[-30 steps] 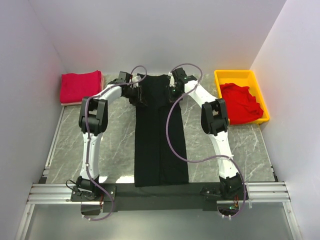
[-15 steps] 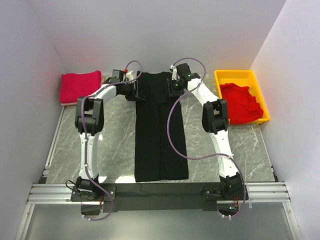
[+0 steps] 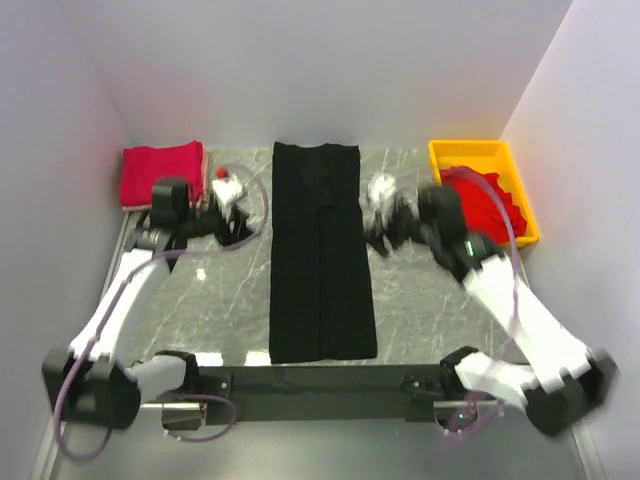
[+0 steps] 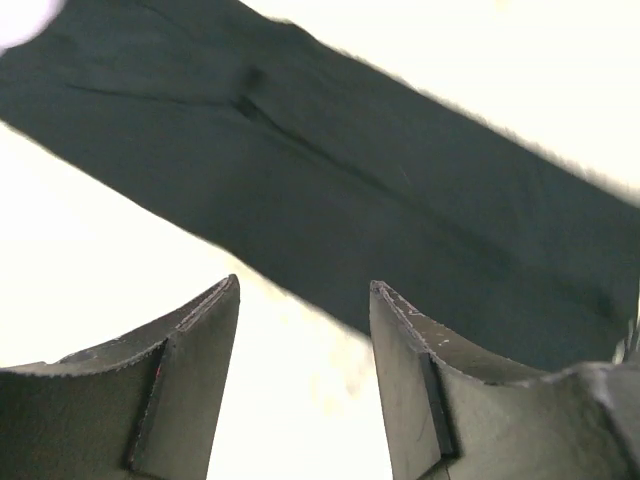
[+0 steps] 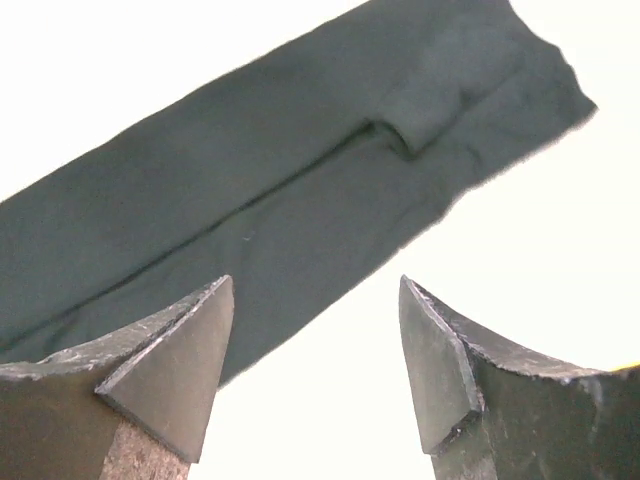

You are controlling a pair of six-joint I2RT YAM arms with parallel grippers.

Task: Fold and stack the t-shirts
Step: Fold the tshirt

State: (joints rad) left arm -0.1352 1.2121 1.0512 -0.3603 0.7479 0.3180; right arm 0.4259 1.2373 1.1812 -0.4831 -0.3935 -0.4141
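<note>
T-shirt [image 3: 320, 260], black, flat between left end effector [image 4: 304, 288] and right end effector [image 5: 316, 284]

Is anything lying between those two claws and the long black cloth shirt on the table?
Nothing visible does. The left gripper and right gripper, both open, hang either side of the long black cloth t-shirt, only bare grey marble tabletop between.

Centre t-shirt [image 3: 322, 250]: plain black.
Folded t-shirt [image 3: 160, 172]: plain bright red.
Crumpled t-shirt [image 3: 488, 208]: bright red.
Tray [image 3: 468, 152]: yellow.
Table [image 3: 230, 290]: grey marble pattern, white veins.
Left arm [image 3: 125, 300]: white shell, black joints.
Right arm [image 3: 525, 315]: white shell, black joints.
Cable [image 3: 262, 203]: mauve.
Walls [image 3: 320, 70]: pale, off-white.
</note>
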